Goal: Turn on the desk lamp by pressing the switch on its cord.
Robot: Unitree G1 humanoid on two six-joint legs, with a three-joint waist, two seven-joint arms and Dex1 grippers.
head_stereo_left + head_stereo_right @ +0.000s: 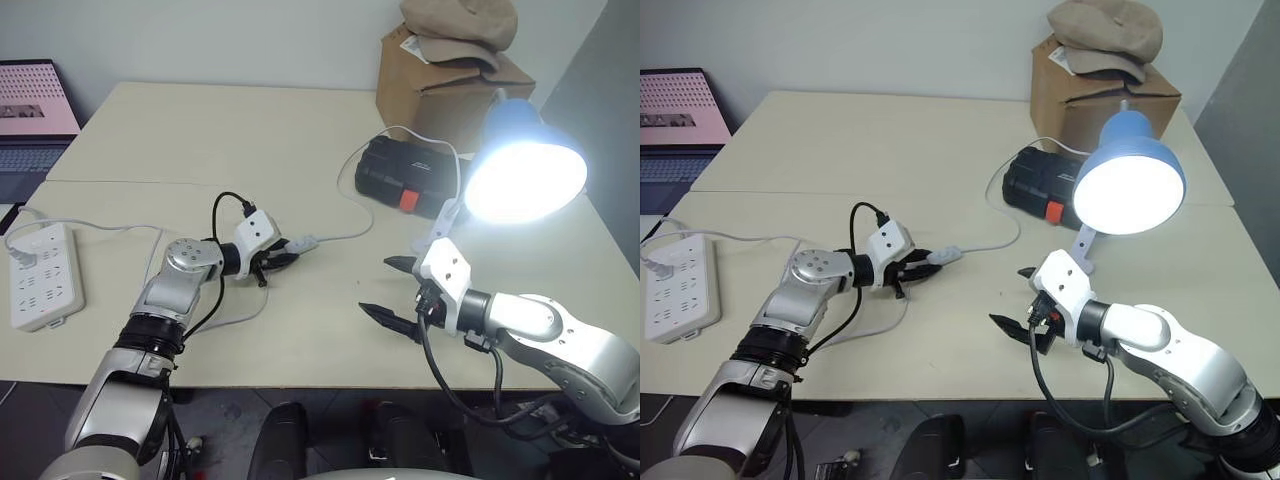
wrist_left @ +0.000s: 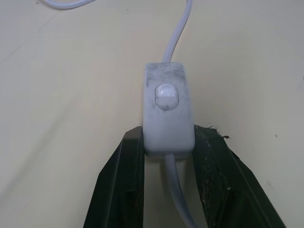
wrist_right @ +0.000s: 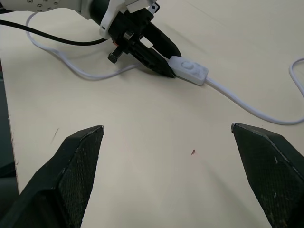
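Observation:
The desk lamp (image 1: pixel 525 170) stands at the table's right side, its blue shade tilted toward me and its bulb glowing bright. Its thin white cord (image 3: pixel 247 107) runs across the tabletop to the small white switch (image 2: pixel 167 114), which lies near the table's middle. My left gripper (image 1: pixel 288 255) is shut on the switch's near end, one black finger on each side, with the button facing up. My right gripper (image 1: pixel 375 285) hovers open to the right of the switch, apart from it, with nothing between its fingers.
A white power strip (image 1: pixel 42 275) lies at the left edge. A black case (image 1: pixel 405 180) sits behind the lamp, and a cardboard box (image 1: pixel 450 90) with a beige cap (image 1: pixel 460 25) stands at the back right. A laptop (image 1: pixel 30 110) is at far left.

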